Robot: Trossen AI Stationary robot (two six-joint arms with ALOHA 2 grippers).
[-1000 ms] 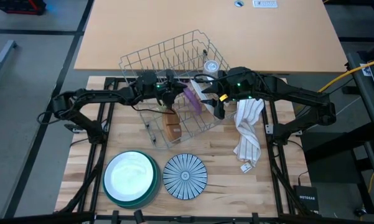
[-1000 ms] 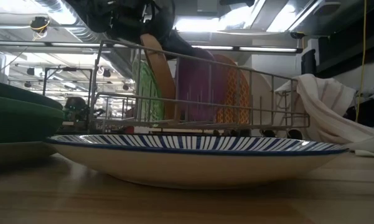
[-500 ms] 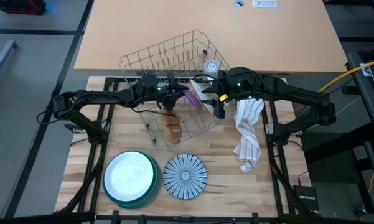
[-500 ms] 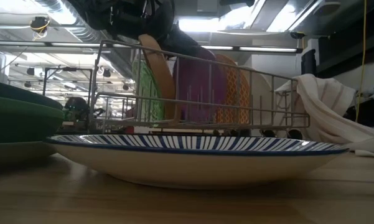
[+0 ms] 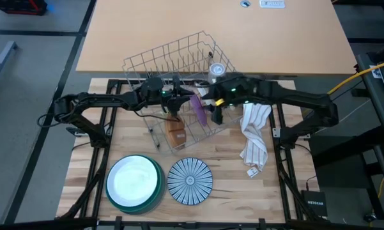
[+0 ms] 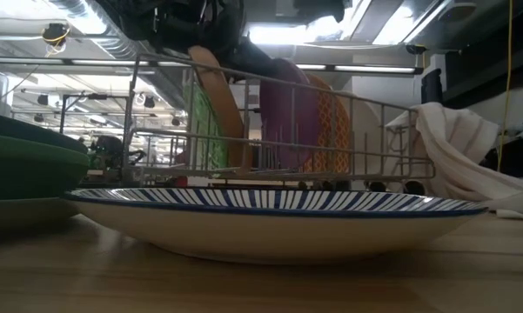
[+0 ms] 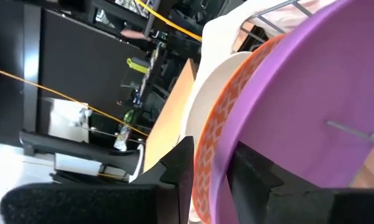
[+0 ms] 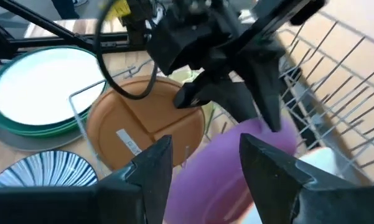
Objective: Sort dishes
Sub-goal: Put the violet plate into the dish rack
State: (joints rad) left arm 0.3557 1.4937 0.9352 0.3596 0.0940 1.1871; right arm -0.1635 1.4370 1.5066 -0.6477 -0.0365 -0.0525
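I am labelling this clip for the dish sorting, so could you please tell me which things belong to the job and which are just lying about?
Belonging to the job:
- purple plate
- brown plate
- orange-patterned plate
- clear green plate
- blue striped plate
- white and green stack

Just lying about:
- wire rack
- white striped cloth

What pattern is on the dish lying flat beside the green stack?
The striped plate has dark blue lines radiating from its centre on white; the high view shows it best.

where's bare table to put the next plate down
Free wood lies right of the striped plate, below the white cloth, and above the white plate stack, left of the rack. The rack itself is crowded with both grippers.
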